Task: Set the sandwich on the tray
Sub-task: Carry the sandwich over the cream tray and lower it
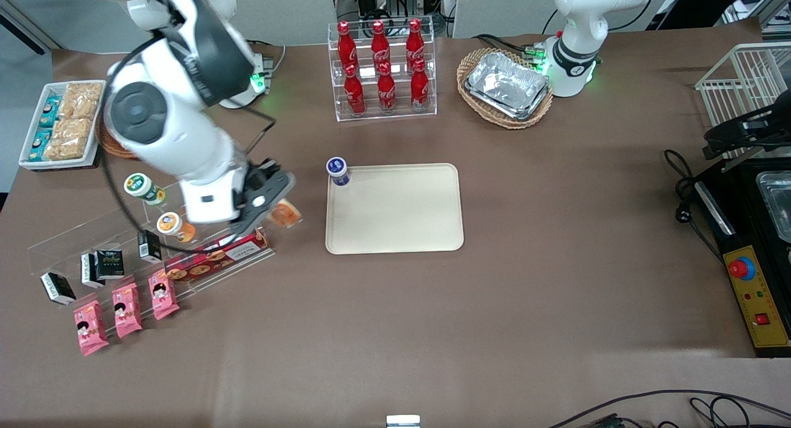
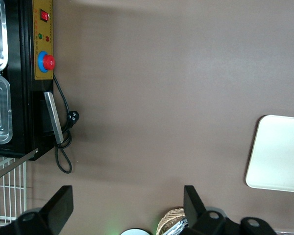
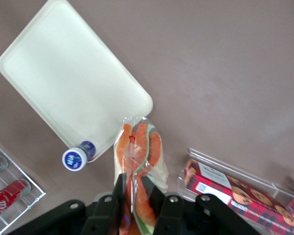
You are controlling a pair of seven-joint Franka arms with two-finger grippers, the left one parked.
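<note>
Brown table (image 1: 556,280): wrist and front views show gripper (image 3: 132,188) pinching sandwich (image 3: 139,161).

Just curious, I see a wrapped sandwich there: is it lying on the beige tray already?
No, the sandwich hangs pinched in the gripper above the brown table, beside the tray.

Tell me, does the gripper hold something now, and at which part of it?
Yes. The gripper is shut on the sandwich, pinching one end of the wrapped wedge, in the air beside the tray, not yet over it.
</note>
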